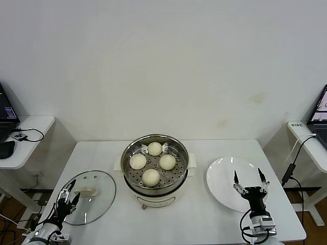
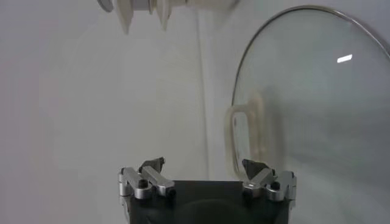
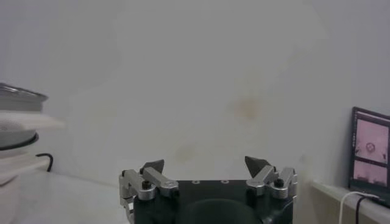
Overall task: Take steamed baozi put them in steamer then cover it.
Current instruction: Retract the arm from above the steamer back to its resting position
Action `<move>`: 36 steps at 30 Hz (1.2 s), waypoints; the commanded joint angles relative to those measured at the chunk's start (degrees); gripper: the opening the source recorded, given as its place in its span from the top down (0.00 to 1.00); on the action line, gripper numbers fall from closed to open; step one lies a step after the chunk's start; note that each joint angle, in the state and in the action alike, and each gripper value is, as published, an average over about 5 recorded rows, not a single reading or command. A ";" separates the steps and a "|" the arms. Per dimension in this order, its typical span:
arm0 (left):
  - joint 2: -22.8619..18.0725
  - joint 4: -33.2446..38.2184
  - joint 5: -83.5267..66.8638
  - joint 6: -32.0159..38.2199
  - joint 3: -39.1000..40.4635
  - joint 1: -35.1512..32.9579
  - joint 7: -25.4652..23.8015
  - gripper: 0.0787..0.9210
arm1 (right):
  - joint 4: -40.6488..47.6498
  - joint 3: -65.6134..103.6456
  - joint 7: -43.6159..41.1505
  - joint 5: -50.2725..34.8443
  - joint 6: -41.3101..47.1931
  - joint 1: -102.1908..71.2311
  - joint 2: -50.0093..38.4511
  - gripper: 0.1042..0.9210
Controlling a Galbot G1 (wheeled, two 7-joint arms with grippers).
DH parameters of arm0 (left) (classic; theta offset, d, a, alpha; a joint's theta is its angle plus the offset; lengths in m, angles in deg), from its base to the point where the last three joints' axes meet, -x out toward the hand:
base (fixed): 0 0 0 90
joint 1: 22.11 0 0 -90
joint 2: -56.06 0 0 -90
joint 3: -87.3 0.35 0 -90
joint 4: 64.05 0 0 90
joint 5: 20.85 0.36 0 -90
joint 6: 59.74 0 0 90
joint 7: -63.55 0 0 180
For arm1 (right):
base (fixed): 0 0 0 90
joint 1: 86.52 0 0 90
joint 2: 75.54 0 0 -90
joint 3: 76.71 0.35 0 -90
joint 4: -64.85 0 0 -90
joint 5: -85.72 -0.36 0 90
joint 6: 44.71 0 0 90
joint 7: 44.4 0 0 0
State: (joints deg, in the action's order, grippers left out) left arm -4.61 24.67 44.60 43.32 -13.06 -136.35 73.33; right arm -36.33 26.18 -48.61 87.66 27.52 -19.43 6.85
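Several cream-white baozi [image 1: 153,162] lie on the perforated tray inside the shiny steamer [image 1: 180,176] at the table's middle. The glass cover [image 1: 97,196] with its whitish handle [image 1: 86,192] lies flat on the table to the steamer's left; it also shows in the left wrist view [image 2: 317,103]. My left gripper [image 1: 68,193] is open and empty, low at the cover's near left edge, close to the handle. My right gripper [image 1: 249,178] is open and empty above the near part of the white plate [image 1: 225,176]. Its jaws [image 3: 206,164] stand wide apart.
The empty white plate lies right of the steamer. Side tables with laptops and cables stand at far left [image 1: 20,138] and far right [image 1: 311,138]. The steamer's base [image 3: 18,152] shows in the right wrist view. A white wall is behind the table.
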 commanded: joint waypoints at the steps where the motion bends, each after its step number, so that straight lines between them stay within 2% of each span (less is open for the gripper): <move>1: 0.36 -0.74 -0.28 0.02 1.01 1.36 0.15 0.12 | -0.08 -0.21 0.00 0.20 0.03 0.00 0.16 0.12; 21: 1.27 -2.16 -3.36 0.17 3.48 4.33 -0.21 0.12 | -0.08 -1.13 -0.07 0.96 0.09 -0.07 1.07 0.12; 36: 0.53 -4.67 -4.37 0.90 4.36 6.81 1.68 0.12 | 0.19 -1.98 -0.13 1.47 -0.03 -0.16 1.62 0.12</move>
State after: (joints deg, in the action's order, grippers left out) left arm -4.04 20.92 40.70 44.10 -8.95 -130.42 74.37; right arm -36.22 24.29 -48.71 89.09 27.51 -19.59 8.43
